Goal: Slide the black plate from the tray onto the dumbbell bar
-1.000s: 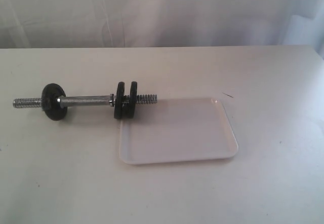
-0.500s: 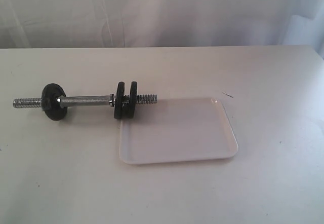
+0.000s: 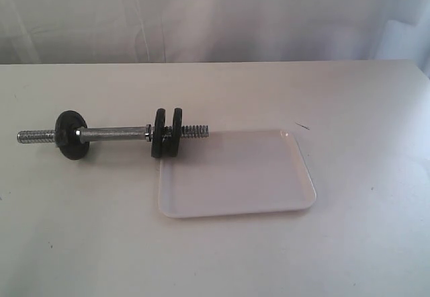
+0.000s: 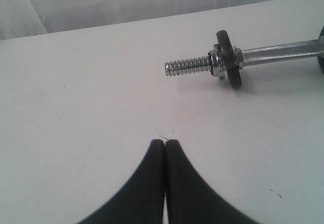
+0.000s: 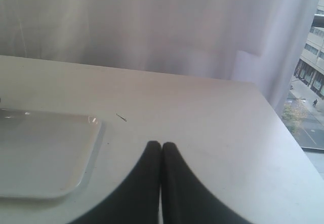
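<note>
Left gripper (image 4: 165, 144) and right gripper (image 5: 161, 145) both sit pinched closed, holding nothing. The dumbbell bar (image 3: 111, 134), carrying three black discs (image 3: 176, 142), lies with its right end over the tray's back left corner.

My right gripper (image 5: 161, 144) hangs over the white table (image 5: 212, 117), jaws pressed together; the pale tray (image 5: 45, 153) lies near, a white curtain (image 5: 152, 21) behind.

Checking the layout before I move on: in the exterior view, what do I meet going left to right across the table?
Threaded end of the dumbbell bar → lone black disc → smooth middle of the bar → pair of black discs → tray.
</note>
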